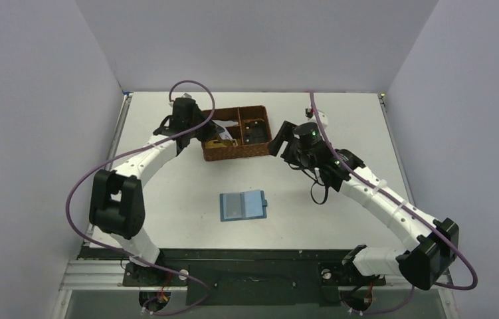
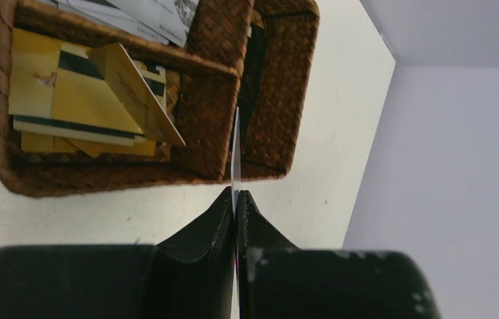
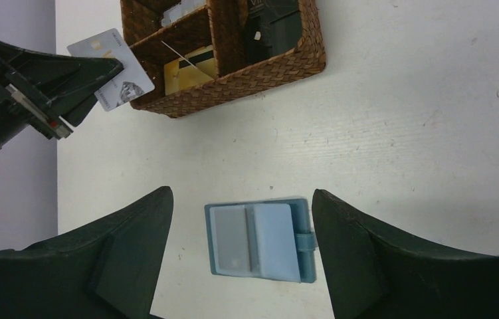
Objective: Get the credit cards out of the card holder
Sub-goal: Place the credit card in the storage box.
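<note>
On the overhead camera, the small teal-blue folding card holder (image 1: pixel 243 205) lies open and flat near the middle of the white worktop (image 1: pixel 167 179), well apart from both arms. My left tool (image 1: pixel 212 135) reaches over the brown woven compartment basket (image 1: pixel 236 154) at the far side. My right tool (image 1: pixel 277 141) hangs just beside the basket's right end.

On the left wrist camera, the left tool is clamped on a thin pale card (image 2: pixel 235 156), seen edge-on and lined up with one of the basket's dividing walls. Several tan-gold cards (image 2: pixel 74 100) with dark stripes lie heaped in the compartment beyond it.

On the right wrist camera, the right tool's fingers (image 3: pixel 133 232) stand wide apart with nothing between them, and the card holder shows between them on the worktop below. From here the gripped card looks silver-white, held near the basket's left end.

I judge the job to be well along. A pile of cards is already in the basket, and the one in hand only needs releasing there. The holder's panels look flat, one grey and one pale blue, and I cannot tell whether a card remains tucked inside.
</note>
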`<state>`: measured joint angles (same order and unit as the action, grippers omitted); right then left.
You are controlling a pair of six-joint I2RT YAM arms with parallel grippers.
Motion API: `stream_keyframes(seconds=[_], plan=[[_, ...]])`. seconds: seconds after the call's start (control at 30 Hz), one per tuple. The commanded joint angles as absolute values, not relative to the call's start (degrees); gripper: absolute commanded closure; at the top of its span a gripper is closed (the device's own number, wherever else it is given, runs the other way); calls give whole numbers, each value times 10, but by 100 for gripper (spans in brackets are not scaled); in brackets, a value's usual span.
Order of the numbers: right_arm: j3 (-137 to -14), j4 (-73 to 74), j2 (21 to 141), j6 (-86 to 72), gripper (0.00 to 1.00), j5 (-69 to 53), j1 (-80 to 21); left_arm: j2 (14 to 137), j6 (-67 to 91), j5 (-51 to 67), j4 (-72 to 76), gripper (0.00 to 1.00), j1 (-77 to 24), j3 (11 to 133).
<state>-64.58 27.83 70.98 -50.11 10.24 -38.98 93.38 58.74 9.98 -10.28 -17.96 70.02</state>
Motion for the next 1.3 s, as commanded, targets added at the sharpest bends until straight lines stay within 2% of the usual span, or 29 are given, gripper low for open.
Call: stream_keyframes(seconds=[0.0,0.33,1.03,1.1,1.27], plan=[[-717,356,754,-461,27,68,-379,991,605,69,-123,100,-169,795],[-797,414,823,-413,28,18,-327,1147,657,56,-174,100,-147,948],[-816,416,849,-382,28,-53,-249,1269,708,63,-203,100,-130,1048],[-815,416,850,-381,28,-56,-245,1271,706,62,-208,95,-130,1055],[-815,416,853,-381,28,-63,-241,1271,700,60,-211,70,-130,1061]])
